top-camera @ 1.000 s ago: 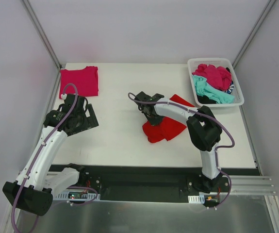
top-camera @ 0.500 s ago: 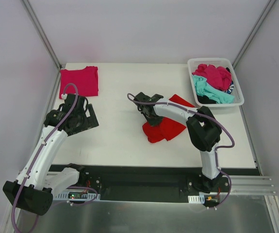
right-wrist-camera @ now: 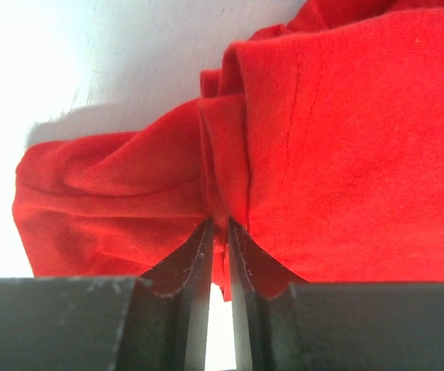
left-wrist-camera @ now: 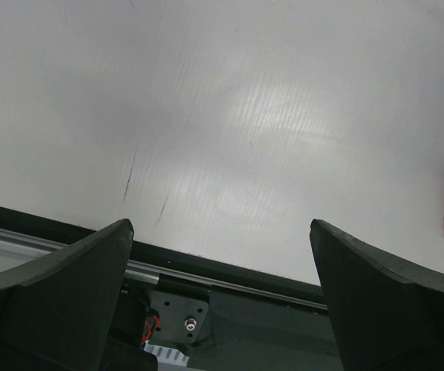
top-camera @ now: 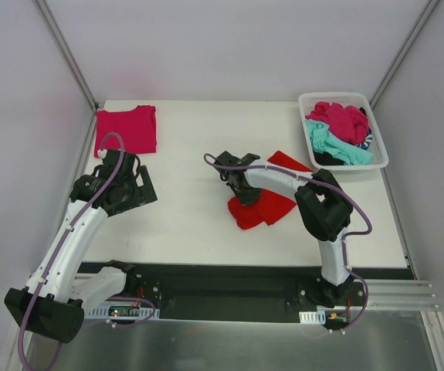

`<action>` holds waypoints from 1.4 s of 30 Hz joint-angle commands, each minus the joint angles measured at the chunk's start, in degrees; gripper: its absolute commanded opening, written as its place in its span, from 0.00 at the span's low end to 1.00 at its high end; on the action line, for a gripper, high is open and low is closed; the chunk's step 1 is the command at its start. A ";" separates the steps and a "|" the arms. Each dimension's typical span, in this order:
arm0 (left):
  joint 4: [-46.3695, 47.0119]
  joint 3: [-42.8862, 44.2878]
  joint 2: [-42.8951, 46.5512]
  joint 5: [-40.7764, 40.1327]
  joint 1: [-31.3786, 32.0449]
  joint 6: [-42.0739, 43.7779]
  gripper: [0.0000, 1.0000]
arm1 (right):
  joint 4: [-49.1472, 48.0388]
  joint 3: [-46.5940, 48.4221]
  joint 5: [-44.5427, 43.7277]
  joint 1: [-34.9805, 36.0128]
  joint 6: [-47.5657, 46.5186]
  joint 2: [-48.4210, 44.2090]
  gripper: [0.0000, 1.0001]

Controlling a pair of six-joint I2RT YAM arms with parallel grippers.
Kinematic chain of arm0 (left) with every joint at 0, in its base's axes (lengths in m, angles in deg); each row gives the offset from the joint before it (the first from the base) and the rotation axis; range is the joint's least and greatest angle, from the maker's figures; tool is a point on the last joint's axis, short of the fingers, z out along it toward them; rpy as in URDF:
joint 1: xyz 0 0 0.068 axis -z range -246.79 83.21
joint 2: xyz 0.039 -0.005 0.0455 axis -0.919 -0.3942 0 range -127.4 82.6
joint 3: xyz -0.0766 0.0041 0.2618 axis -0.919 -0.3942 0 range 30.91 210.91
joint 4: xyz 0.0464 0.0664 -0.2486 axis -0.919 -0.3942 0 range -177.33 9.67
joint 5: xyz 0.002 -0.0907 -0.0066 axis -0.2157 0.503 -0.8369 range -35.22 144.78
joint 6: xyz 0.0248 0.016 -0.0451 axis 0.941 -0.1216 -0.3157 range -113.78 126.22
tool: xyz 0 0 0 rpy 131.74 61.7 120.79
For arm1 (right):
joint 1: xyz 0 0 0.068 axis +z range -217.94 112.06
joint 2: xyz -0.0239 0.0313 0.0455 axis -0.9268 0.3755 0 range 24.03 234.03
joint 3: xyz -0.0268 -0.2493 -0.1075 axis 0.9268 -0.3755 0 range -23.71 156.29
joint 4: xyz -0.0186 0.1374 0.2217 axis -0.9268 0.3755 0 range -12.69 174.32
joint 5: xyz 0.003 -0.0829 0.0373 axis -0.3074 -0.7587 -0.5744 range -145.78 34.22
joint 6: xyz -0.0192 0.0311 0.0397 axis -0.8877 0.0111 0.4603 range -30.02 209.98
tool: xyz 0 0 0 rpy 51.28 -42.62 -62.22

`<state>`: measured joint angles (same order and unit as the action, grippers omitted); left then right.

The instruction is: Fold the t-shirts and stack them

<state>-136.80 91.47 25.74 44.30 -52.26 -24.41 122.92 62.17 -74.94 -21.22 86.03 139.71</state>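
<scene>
A bright red t-shirt (top-camera: 266, 202) lies crumpled right of the table's centre; in the right wrist view the same red t-shirt (right-wrist-camera: 337, 147) fills the picture. My right gripper (top-camera: 240, 190) is at its left edge, and the jaws of this right gripper (right-wrist-camera: 217, 229) stand nearly together, pinching a fold of the red cloth. A folded magenta-pink t-shirt (top-camera: 127, 128) lies flat at the far left corner. My left gripper (top-camera: 129, 185) hovers over bare table near it. In the left wrist view the left gripper (left-wrist-camera: 220, 232) is wide open and holds nothing.
A white lattice basket (top-camera: 344, 97) at the far right corner holds magenta (top-camera: 341, 117), teal (top-camera: 337, 147) and dark t-shirts in a heap. The table's near edge and a black base rail (left-wrist-camera: 229, 309) lie just below the left gripper.
The right gripper has shifted slightly toward the near side, still pinching the red cloth, and the fold under it has bunched a little. The left arm has not moved.
</scene>
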 commanded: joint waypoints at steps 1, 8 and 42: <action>-1.01 0.35 0.87 0.90 -0.29 0.57 0.99 | 0.89 -1.16 -0.79 0.04 -0.19 -2.21 0.17; -1.01 0.53 0.52 1.52 -0.29 0.31 0.99 | 2.02 0.59 -1.14 0.21 0.08 -3.17 0.01; 0.04 -0.35 0.87 2.92 0.42 -0.57 0.99 | 16.80 14.49 -8.71 2.59 -1.42 -15.84 0.11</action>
<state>-136.69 91.38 26.09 47.12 -52.17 -24.47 142.44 77.36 -84.95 -18.51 83.74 124.56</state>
